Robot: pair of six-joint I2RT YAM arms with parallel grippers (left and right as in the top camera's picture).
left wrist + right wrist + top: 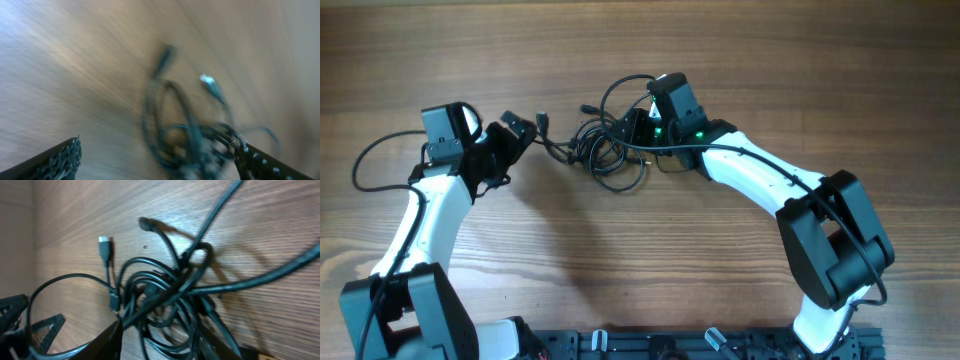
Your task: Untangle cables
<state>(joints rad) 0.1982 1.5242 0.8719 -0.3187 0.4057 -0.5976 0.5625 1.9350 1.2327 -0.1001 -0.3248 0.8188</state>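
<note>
The cables [608,150] are thin black cords in a knotted clump at the table's middle back. A plug end [542,121] sticks out to the left. My right gripper [636,130] sits on the clump's right side. In the right wrist view its fingers [162,342] are part open above the cables [165,287]. My left gripper [523,132] is just left of the clump. The left wrist view is blurred; its fingers [160,165] are wide apart, with the cables [185,135] ahead between them.
A thicker black arm wire [380,150] loops out to the left of the left arm. The table is bare wood [620,260]. A silver-tipped plug [104,247] lies left of the clump in the right wrist view.
</note>
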